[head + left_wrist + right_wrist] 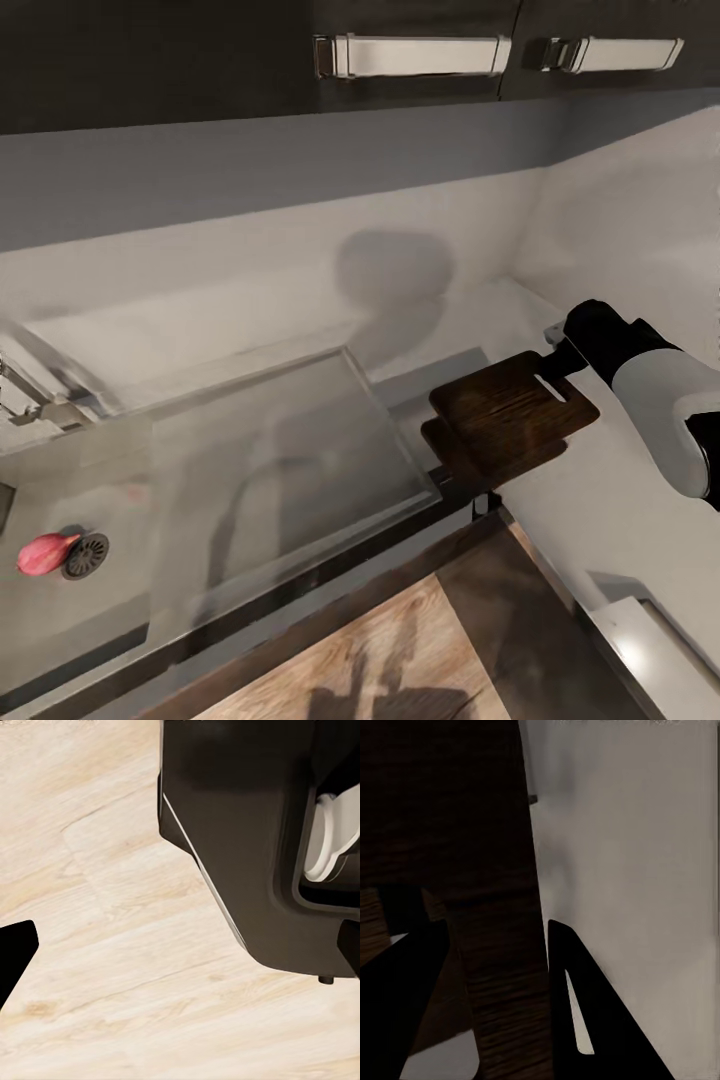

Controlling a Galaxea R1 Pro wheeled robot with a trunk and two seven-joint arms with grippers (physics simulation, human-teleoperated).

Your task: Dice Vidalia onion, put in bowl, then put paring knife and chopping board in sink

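Right end effector (495,967) grips the board (510,415), lifted above the desk (600,500); onion (45,553) lies in the sink (280,470). Left end effector is empty.

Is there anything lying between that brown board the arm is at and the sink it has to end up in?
Nothing visible does. The chopping board sits at the right gripper, just right of the sink's flat drainboard wing. From there to the basin the steel looks bare, except the onion beside the drain.
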